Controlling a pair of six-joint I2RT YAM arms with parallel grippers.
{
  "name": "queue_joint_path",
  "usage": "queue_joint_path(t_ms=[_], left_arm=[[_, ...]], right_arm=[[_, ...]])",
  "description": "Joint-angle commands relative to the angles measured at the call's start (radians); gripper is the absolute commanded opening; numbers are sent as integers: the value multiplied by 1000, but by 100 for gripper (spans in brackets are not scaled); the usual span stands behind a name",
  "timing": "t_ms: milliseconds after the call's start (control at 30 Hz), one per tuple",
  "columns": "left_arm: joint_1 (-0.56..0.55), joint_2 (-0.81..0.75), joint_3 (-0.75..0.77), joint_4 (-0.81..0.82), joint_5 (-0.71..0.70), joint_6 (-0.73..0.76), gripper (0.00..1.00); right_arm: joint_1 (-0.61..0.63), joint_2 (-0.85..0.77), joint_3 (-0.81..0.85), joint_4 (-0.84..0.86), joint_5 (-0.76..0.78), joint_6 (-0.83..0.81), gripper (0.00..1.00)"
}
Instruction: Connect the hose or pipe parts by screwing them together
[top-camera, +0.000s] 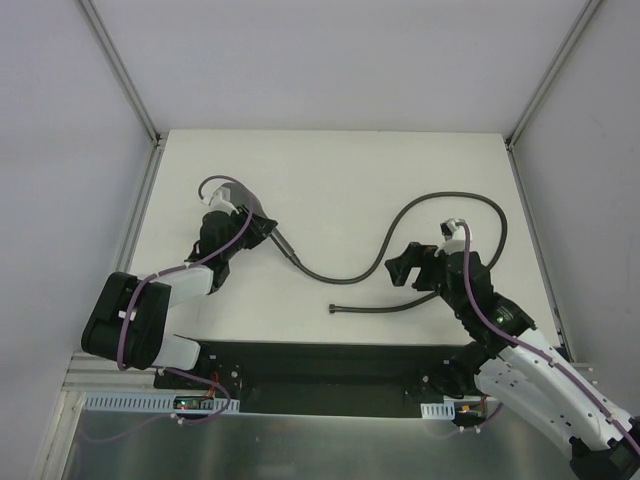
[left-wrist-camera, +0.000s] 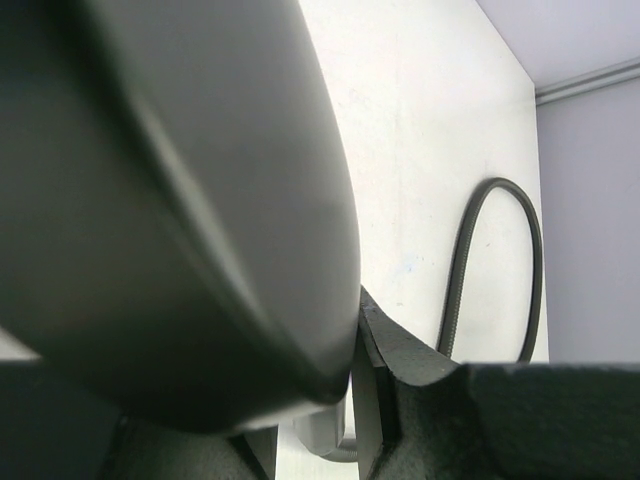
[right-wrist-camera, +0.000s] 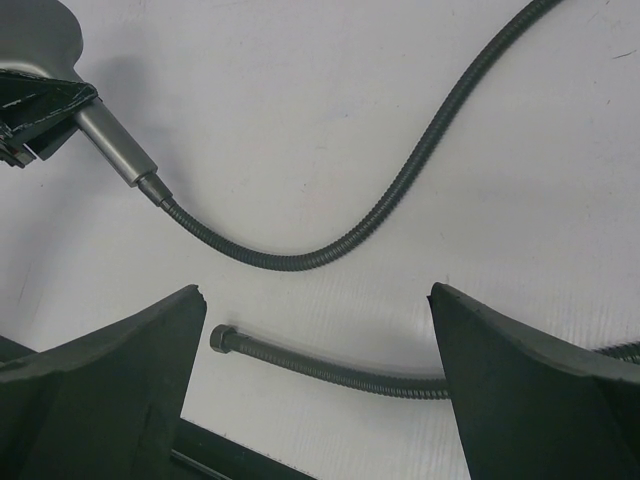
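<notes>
The grey shower head (left-wrist-camera: 170, 200) fills the left wrist view, and my left gripper (left-wrist-camera: 312, 425) is shut on it near its neck. From above, that gripper (top-camera: 260, 228) sits at mid-left with the tapered handle (top-camera: 284, 245) pointing right. In the right wrist view the handle (right-wrist-camera: 112, 140) meets one end fitting of the dark hose (right-wrist-camera: 300, 262). The hose (top-camera: 455, 197) loops right and back. Its free end nut (right-wrist-camera: 222, 338) lies on the table to the left of my right gripper (right-wrist-camera: 315, 292), which is open. From above, this gripper (top-camera: 405, 268) hovers over the hose's lower run.
The white table (top-camera: 330, 170) is walled by pale panels at the back and sides. A black mounting strip (top-camera: 320, 365) runs along the near edge between the arm bases. Purple cables run along both arms.
</notes>
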Motion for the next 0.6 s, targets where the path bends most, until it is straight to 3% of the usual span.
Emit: queue_joint_path(t_ms=[0, 167, 467, 567], left_arm=[[5, 0, 18, 119, 26, 2, 9], [5, 22, 10, 87, 4, -15, 18], [5, 59, 24, 36, 5, -26, 19], [3, 59, 29, 22, 8, -27, 28]], right_arm=[[5, -16, 37, 13, -19, -10, 96], [5, -12, 43, -12, -28, -9, 96], [5, -56, 54, -55, -57, -12, 96], [5, -64, 57, -71, -48, -13, 96]])
